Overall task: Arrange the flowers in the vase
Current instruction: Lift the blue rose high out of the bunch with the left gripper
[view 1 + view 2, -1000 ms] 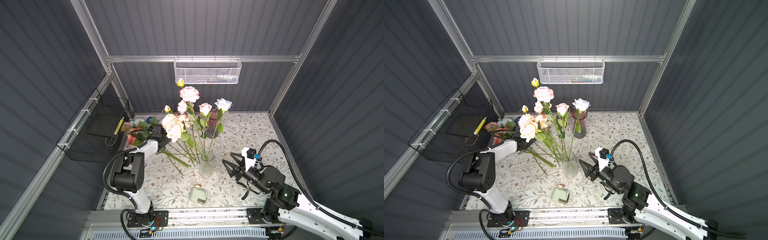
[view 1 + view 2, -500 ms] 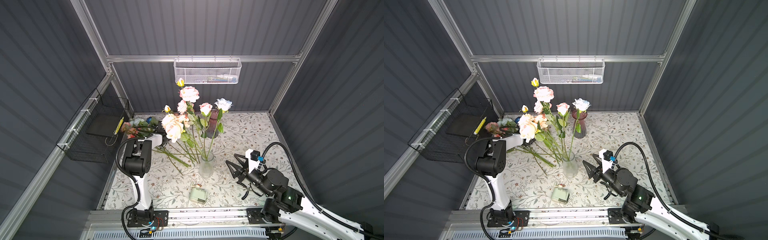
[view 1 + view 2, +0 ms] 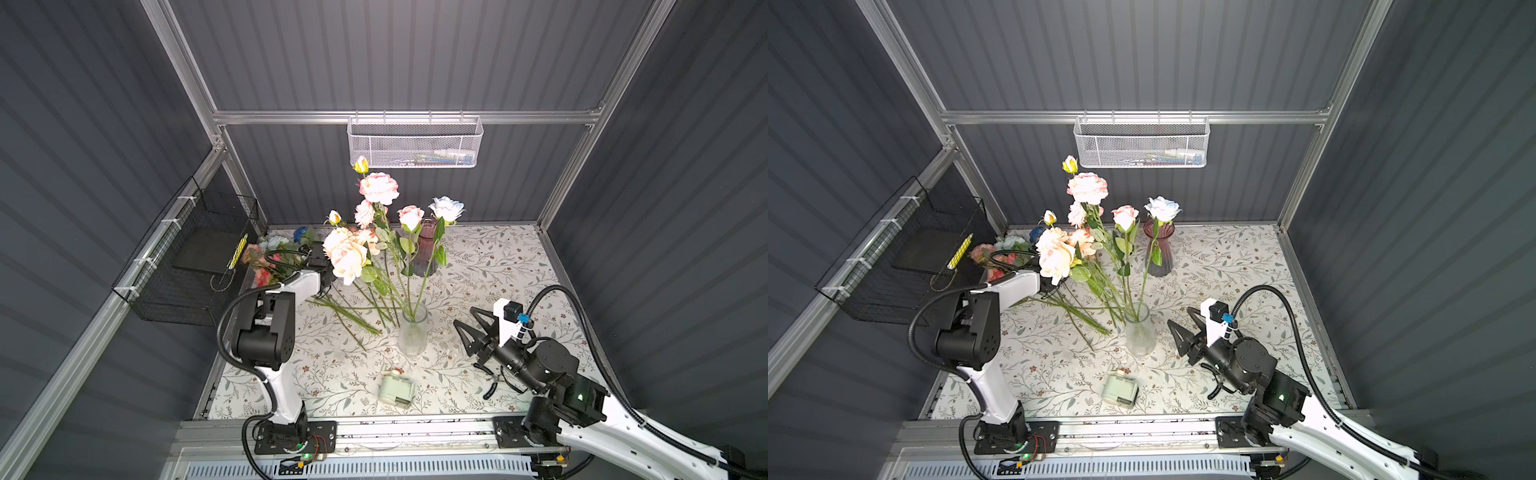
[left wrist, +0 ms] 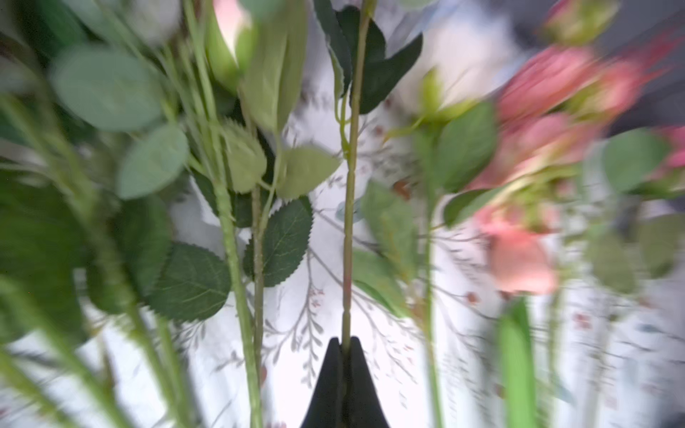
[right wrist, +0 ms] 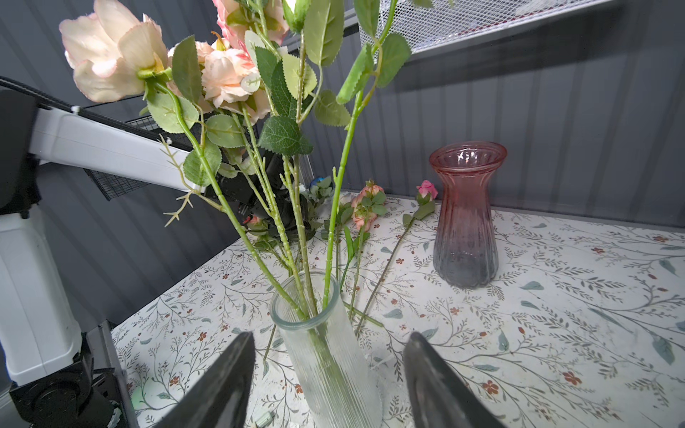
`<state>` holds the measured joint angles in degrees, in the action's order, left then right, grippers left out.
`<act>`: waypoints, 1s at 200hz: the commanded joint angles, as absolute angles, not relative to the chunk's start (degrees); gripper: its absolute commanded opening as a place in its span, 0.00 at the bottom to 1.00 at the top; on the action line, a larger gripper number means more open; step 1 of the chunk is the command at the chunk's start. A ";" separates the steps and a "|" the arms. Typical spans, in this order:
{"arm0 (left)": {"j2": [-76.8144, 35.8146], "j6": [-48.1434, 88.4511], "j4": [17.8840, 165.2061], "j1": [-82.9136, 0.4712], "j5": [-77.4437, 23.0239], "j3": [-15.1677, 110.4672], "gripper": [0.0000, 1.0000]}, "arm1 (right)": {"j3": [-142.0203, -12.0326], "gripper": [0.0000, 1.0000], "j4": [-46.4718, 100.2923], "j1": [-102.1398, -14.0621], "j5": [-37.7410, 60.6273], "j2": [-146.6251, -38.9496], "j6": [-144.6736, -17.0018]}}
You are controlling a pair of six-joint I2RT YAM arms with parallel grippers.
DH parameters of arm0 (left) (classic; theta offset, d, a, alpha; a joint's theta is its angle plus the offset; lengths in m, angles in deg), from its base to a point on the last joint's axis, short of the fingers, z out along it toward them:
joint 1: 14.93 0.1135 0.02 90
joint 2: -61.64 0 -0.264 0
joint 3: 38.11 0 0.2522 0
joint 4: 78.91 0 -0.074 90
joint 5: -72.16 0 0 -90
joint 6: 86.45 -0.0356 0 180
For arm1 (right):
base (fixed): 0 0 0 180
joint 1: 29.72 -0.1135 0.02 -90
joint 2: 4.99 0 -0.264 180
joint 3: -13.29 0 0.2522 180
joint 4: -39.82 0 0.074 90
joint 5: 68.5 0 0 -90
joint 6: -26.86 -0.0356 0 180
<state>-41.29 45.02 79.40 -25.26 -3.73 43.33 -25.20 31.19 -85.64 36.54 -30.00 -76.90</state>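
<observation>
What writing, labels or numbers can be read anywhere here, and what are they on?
None can be read.
Yellow strip in the black wire basket: dark marks, too small to read.
Pale green box on the table: no legible label.
Items in the white mesh basket: too small.

1. Left arm point(image 3: 282, 395): glossy white shells between chunky black joint housings.
2. A ribbed black hose point(image 3: 224, 324) loops along it. Its black base plate point(image 3: 326, 430) has thin red wires.
3. Right arm point(image 3: 623, 432): the same white shells and black joints, with a green light point(image 3: 579, 397) and its own ribbed hose.
4. Right gripper point(image 3: 463, 316): black tapered fingers and a white bracket point(image 3: 505, 328) carrying a small black camera with a blue tag.
5. Left gripper point(image 4: 343, 344): matte black wedge-shaped fingers.
</observation>
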 commanded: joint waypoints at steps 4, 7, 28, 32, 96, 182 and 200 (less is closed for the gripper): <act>-31.81 42.74 77.46 -25.83 -2.06 42.23 0.00 | -24.89 0.66 33.05 -85.63 37.26 -29.41 -76.94; -30.69 42.60 76.95 -25.84 -2.14 42.19 0.00 | -24.90 0.66 33.09 -85.62 37.24 -29.40 -76.94; -22.57 41.11 72.59 -26.01 -2.49 41.57 0.00 | -25.07 0.66 33.27 -85.62 37.13 -29.60 -76.89; -20.84 40.91 71.81 -26.01 -2.54 41.19 0.00 | -25.08 0.66 33.27 -85.62 37.17 -29.60 -76.79; 5.67 37.46 57.30 -26.43 -7.73 38.81 0.00 | -26.04 0.66 33.38 -85.62 35.97 -29.68 -76.84; 18.57 28.26 52.89 -26.36 -33.12 57.71 0.00 | -30.31 0.66 31.91 -85.62 32.37 -31.13 -76.52; 19.53 29.90 59.32 -26.36 -45.09 58.99 0.00 | -32.87 0.66 30.98 -85.62 29.27 -31.50 -76.09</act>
